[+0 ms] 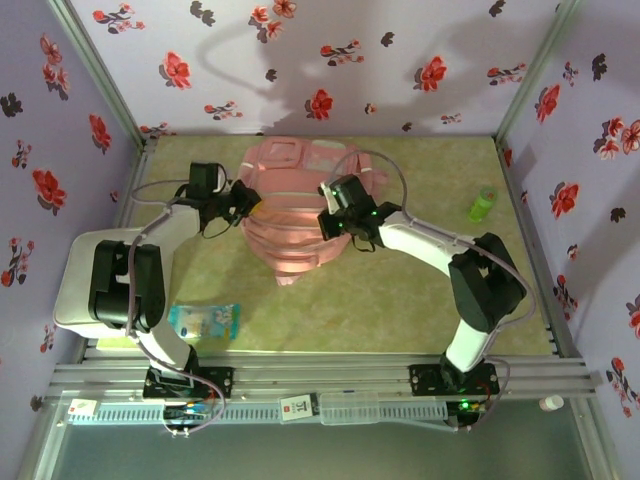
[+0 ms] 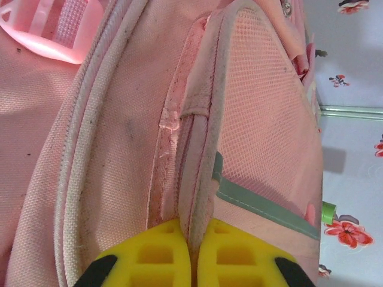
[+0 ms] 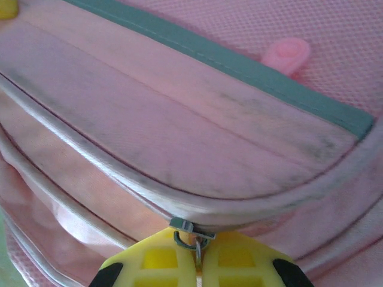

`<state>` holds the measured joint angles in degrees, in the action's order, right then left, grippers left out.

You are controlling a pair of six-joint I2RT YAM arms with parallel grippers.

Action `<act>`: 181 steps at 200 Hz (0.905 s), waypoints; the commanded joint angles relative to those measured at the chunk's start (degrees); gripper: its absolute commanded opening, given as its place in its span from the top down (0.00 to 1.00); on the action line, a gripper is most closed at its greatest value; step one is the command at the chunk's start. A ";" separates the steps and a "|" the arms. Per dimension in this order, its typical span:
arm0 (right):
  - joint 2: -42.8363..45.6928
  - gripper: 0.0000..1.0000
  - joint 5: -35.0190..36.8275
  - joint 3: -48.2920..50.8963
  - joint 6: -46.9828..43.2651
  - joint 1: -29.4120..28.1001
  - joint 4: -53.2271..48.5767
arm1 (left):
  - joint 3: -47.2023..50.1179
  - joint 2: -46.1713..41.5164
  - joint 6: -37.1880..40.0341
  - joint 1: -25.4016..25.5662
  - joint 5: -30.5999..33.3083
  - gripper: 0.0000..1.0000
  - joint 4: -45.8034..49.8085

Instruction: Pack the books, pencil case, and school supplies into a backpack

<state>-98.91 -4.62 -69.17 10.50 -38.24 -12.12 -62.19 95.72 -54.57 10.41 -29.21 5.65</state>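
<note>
The pale pink backpack (image 1: 290, 225) lies in the middle of the table between both arms. My left gripper (image 1: 250, 205) is at its left side. In the left wrist view the yellow fingers (image 2: 161, 251) are shut on a piped seam (image 2: 200, 179) beside the mesh pocket. My right gripper (image 1: 330, 222) is at the backpack's right side, shut on a metal zip pull (image 3: 196, 236) at the edge of a zipped pocket. A thin blue plastic packet lies flat near the left arm's base. The pencil case and the school supplies are out of view.
A small green bottle-like item (image 1: 483, 205) stands near the table's right edge. Floral walls close in the back and both sides. The metal rail (image 1: 320, 375) with the arm bases runs along the front.
</note>
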 commanded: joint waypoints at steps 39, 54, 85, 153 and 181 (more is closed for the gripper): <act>2.21 0.98 2.08 0.33 -8.87 5.98 -9.31 | -2.31 -0.63 10.35 -1.55 3.94 1.00 7.47; 1.62 0.97 0.41 -0.56 -10.45 7.31 -10.26 | -2.99 -0.64 13.08 -1.62 4.42 1.00 9.82; -0.03 0.96 -0.78 -2.87 -12.08 9.68 -11.28 | -5.28 0.26 19.30 -1.71 4.80 1.00 15.26; -4.66 0.94 1.87 -8.85 -6.29 12.78 -11.80 | -8.81 2.92 27.04 -1.78 0.99 1.00 20.79; -3.84 0.90 6.06 -8.00 -1.78 13.64 -10.21 | -9.83 3.82 29.63 -1.19 -1.43 1.00 21.84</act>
<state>-102.78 -10.46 -75.90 2.70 -29.50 -22.04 -70.59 98.52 -31.88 10.39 -30.72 20.97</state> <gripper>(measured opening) 0.088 0.069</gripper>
